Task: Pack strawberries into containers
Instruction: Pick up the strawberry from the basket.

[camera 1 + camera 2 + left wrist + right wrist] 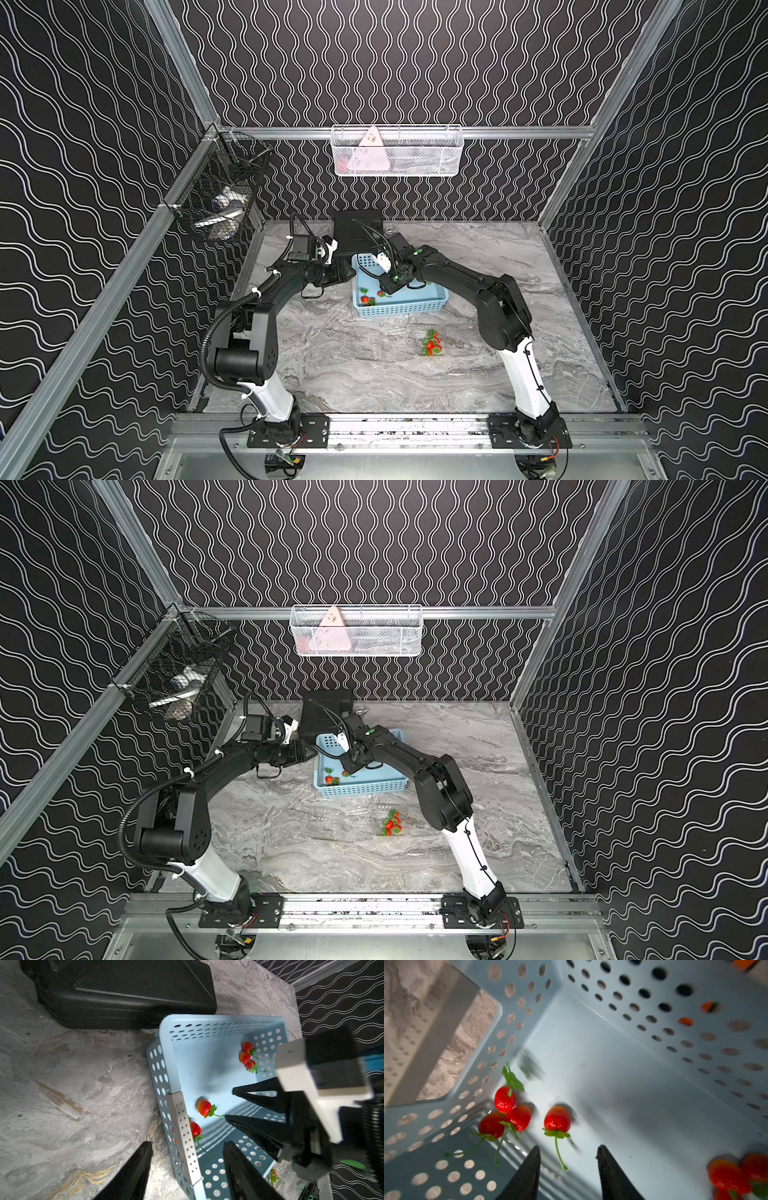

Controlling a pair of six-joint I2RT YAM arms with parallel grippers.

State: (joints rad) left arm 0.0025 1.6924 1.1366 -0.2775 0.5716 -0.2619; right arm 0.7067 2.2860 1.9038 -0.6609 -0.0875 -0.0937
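Partway packed: red strawberries (432,344) cluster in an apparent clear plastic clamshell container (415,337) on the near grey marble table (353,365); several wait in the light blue perforated basket (399,309), right claw (568,1148) parted over one stem, left claw (187,1142) parted astride its wall.

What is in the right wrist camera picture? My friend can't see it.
The right gripper stands open, its two black fingers either side of the thin green stem of one small red strawberry, inside a light blue perforated plastic basket. Three more red strawberries cluster beside it near a corner; blurred berries show at the edge.
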